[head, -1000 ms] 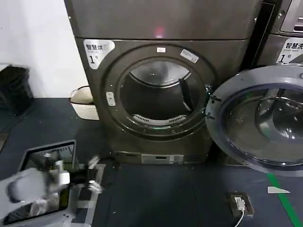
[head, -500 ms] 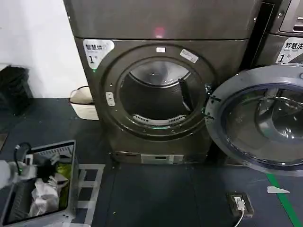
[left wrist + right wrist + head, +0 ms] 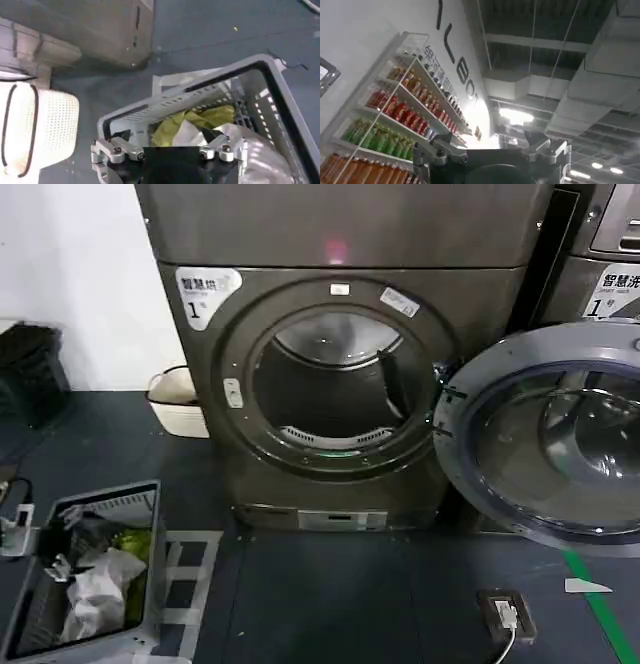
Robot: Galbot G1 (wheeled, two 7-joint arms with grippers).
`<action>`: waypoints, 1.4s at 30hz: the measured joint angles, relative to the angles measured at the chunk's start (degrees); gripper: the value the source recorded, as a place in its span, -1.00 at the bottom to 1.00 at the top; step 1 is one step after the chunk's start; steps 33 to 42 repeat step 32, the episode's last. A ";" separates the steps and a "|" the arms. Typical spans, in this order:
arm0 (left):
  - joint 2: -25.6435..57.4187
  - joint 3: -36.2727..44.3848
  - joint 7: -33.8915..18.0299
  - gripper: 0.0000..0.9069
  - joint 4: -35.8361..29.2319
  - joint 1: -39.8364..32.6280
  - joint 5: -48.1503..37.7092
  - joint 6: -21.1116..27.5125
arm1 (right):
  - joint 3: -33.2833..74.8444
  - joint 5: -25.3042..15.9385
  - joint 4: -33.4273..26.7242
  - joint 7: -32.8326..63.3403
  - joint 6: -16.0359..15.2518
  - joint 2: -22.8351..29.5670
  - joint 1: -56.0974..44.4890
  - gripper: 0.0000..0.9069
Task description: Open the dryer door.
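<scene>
Chrome door: you have the door [image 3: 545, 434] swung wide to the right of the dryer [image 3: 340, 244]. It is upright, its broad face turned near, and it hangs from the right rim of the opening.
Door's spot: it covers the lower front of the second machine [image 3: 610, 244] at far right.
Drum: the opening [image 3: 335, 379] is fully bare and the drum looks empty.
Task state: judged from this, your opening is done; no pull on the door seems needed.
Left claw: your left gripper [image 3: 170, 152] sits low at near left, over the basket [image 3: 280, 85] of cloth.
Left grip: you cannot tell how wide it is; nothing seems held.
Right claw: your right gripper [image 3: 492, 160] points up at the ceiling beside a shelf [image 3: 395, 110] of bottles.
Right grip: you cannot tell its state either.
Key relation: the door lies far and well to the right of your left claw, with the whole dryer front between them. If you need another touch, the right arm is likely the closer side.
Nearby: a white bin [image 3: 175, 399] stands just left of the dryer, by the wall.
</scene>
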 joint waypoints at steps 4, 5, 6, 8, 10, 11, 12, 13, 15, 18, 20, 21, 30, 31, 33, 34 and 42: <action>0.13 -0.17 0.47 1.00 0.40 -0.01 1.22 -0.15 | 0.06 0.04 0.00 -0.06 0.04 0.06 -0.14 1.00; 0.31 -0.18 1.07 1.00 0.64 -0.01 2.41 -0.23 | 0.12 0.06 -0.01 -0.06 0.06 0.09 -0.16 1.00; 0.39 -0.18 1.25 1.00 0.81 -0.01 2.98 -0.32 | 0.14 0.09 0.00 -0.08 0.07 0.15 -0.17 1.00; 0.40 -0.20 1.27 1.00 1.06 0.01 3.04 -0.51 | 0.15 0.10 0.00 -0.11 0.10 0.19 -0.20 1.00; 0.41 -0.27 1.46 1.00 1.14 0.00 3.27 -0.90 | 0.23 0.11 0.07 -0.14 0.11 0.20 -0.20 1.00; 0.42 -0.29 1.52 1.00 1.22 0.01 3.39 -1.06 | 0.23 0.12 0.12 -0.17 0.11 0.21 -0.19 1.00; 0.43 -0.33 1.76 1.00 1.36 0.01 3.60 -1.25 | 0.24 0.12 0.23 -0.20 0.11 0.25 -0.19 1.00; 0.43 -0.35 1.94 1.00 1.55 0.01 3.88 -1.41 | 0.23 0.12 0.32 -0.22 0.11 0.30 -0.18 1.00; 0.33 -0.42 2.82 1.00 1.92 0.01 4.54 -1.92 | 0.19 0.13 0.35 -0.26 0.11 0.41 -0.17 1.00; 0.26 -0.63 3.78 1.00 2.34 0.00 5.21 -2.55 | 0.16 0.13 0.38 -0.29 0.11 0.46 -0.15 1.00; 0.25 -0.81 4.12 1.00 2.57 0.00 5.49 -2.91 | 0.16 0.13 0.38 -0.30 0.11 0.46 -0.13 1.00; 0.25 -0.84 4.28 1.00 2.63 0.01 5.51 -2.94 | 0.16 0.13 0.38 -0.31 0.11 0.48 -0.12 1.00; 0.56 -1.08 6.14 1.00 2.83 0.06 6.09 -4.14 | 0.57 0.11 0.46 -0.74 0.10 0.71 -0.29 1.00; 0.56 -1.11 6.19 1.00 2.85 0.09 6.09 -4.25 | 0.66 0.10 0.46 -0.74 0.11 0.77 -0.39 1.00; 0.55 -1.12 6.19 1.00 2.88 0.12 6.08 -4.29 | 0.71 0.11 0.46 -0.75 0.13 0.83 -0.50 1.00; 0.55 -1.12 6.19 1.00 2.88 0.12 6.08 -4.29 | 0.71 0.11 0.46 -0.75 0.13 0.83 -0.50 1.00; 0.55 -1.12 6.19 1.00 2.88 0.12 6.08 -4.29 | 0.71 0.11 0.46 -0.75 0.13 0.83 -0.50 1.00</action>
